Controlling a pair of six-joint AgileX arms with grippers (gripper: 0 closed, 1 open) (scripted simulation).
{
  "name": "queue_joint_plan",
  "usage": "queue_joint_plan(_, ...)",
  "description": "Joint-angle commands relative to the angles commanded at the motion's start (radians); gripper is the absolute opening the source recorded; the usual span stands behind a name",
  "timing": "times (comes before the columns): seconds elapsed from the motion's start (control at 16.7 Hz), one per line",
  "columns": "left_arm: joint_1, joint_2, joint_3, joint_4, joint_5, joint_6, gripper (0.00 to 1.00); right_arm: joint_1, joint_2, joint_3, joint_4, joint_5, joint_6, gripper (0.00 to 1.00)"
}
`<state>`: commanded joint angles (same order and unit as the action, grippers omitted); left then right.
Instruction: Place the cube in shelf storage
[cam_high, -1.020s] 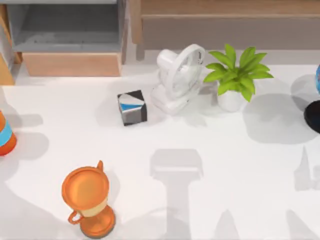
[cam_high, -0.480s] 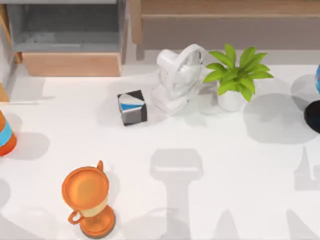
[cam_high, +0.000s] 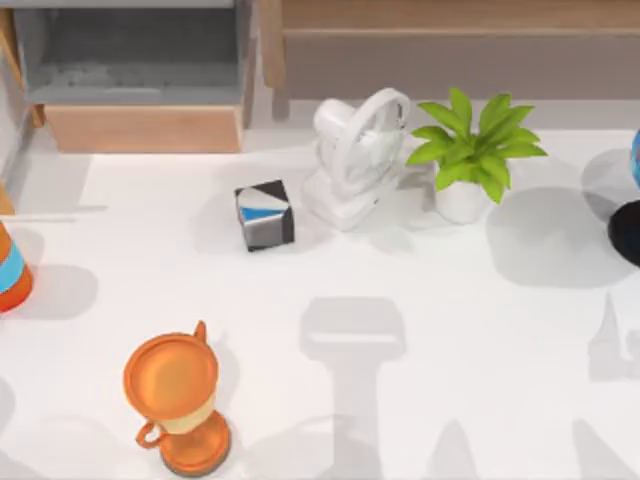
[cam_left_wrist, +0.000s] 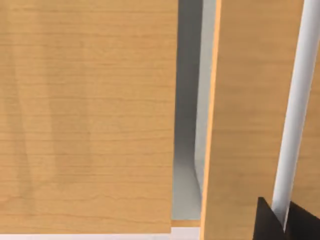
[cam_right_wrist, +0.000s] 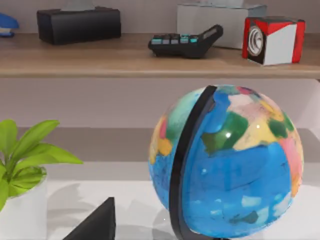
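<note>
two arms, both off the open table: the left gripper is close against pale wooden panels, and the right gripper sits low just beside the one globe, facing the shelf storage at twelve o'clock. how far either gripper is open, or what it holds, cannot be told, nor can where the puzzle cube is. on the table stand one fan and one plant toward twelve, one black, white and blue cube at ten, and one trophy at seven. the shelf board carries one calculator, one black box and one red-and-white cube.
</note>
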<state>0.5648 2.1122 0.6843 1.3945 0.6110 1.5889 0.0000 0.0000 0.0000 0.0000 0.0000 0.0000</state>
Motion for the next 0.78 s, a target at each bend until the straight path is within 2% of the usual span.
queue_joint_plan(0.36, 0.108, -0.071, -0.189, 0.103, 0.104, 0.004, 0.00, 0.000, 0.000, 0.000, 0.000, 0.000, 0.000, 1.00)
queue_joint_plan(0.6, 0.115, -0.076, -0.198, 0.112, 0.112, 0.006, 0.00, 0.000, 0.000, 0.000, 0.000, 0.000, 0.000, 1.00)
queue_joint_plan(0.78, 0.115, -0.076, -0.198, 0.112, 0.112, 0.006, 0.23, 0.000, 0.000, 0.000, 0.000, 0.000, 0.000, 1.00)
